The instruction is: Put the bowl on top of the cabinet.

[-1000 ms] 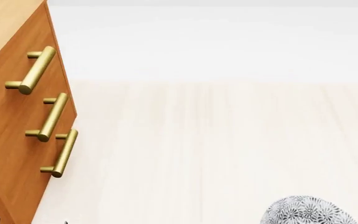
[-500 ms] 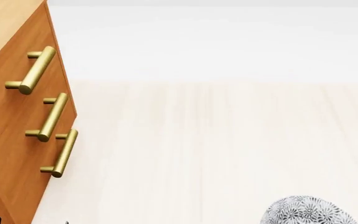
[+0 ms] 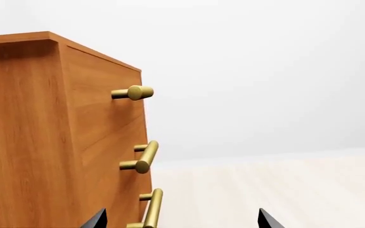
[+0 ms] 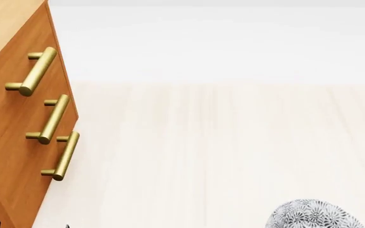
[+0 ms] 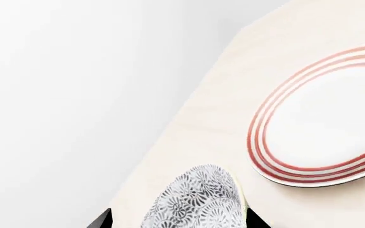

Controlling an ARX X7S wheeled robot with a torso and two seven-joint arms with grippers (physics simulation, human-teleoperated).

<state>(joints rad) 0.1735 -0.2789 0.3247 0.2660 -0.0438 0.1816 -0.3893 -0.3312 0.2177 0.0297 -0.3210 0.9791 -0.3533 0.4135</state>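
A pale wooden counter point(image 4: 233, 152) carries the grey-black floral bowl point(image 5: 198, 202), between the right gripper point(image 5: 177, 219)'s spread jaws. Closing precedes lifting onto the orange-brown cabinet point(image 4: 8, 142).

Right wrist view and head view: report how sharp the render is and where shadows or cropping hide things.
Right wrist view: crisp, flat light; the plate casts only a thin dark edge shadow; the bowl is cropped by the frame. Head view: equally sharp, no glare; the bowl is cut off, the cabinet partly out of frame.
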